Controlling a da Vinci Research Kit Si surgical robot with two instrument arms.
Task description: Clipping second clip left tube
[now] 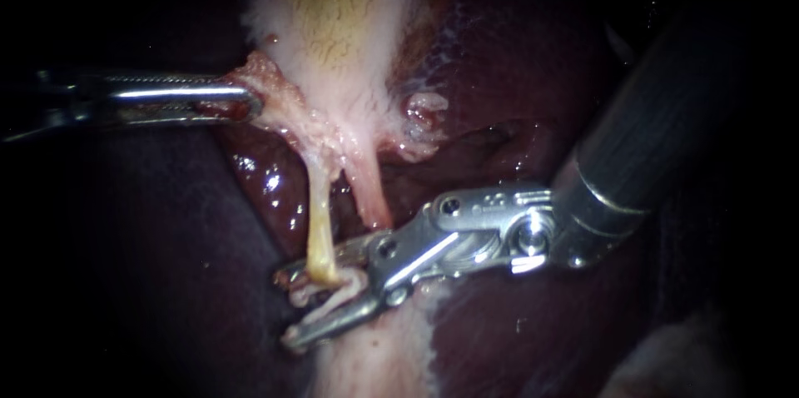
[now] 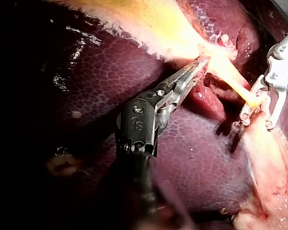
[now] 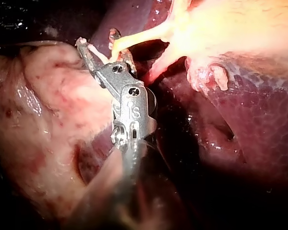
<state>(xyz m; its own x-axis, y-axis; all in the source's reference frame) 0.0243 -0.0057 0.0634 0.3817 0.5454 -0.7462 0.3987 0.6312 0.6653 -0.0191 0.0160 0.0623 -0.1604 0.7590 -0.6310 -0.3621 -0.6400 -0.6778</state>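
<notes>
While the left instrument [image 1: 250,102] holds the pale, ragged gallbladder edge [image 1: 279,94] in its closed hand, the right instrument [image 1: 285,308] has its hand wide open, the thin yellow left tube [image 1: 319,223] between its jaws; the clipping squeeze appears not yet made.

Liver [image 1: 516,57]: dark maroon, wet, glossy highlights. Gallbladder [image 1: 341,23]: pale, yellowish centre, fuzzy white margin, lying on the liver and narrowing downward. Small pale nodule [image 1: 424,106] just beside the narrow end. Right tube [image 1: 370,190]: pink, descends from that end. Pale ragged tissue [image 1: 374,365] lies below.
</notes>
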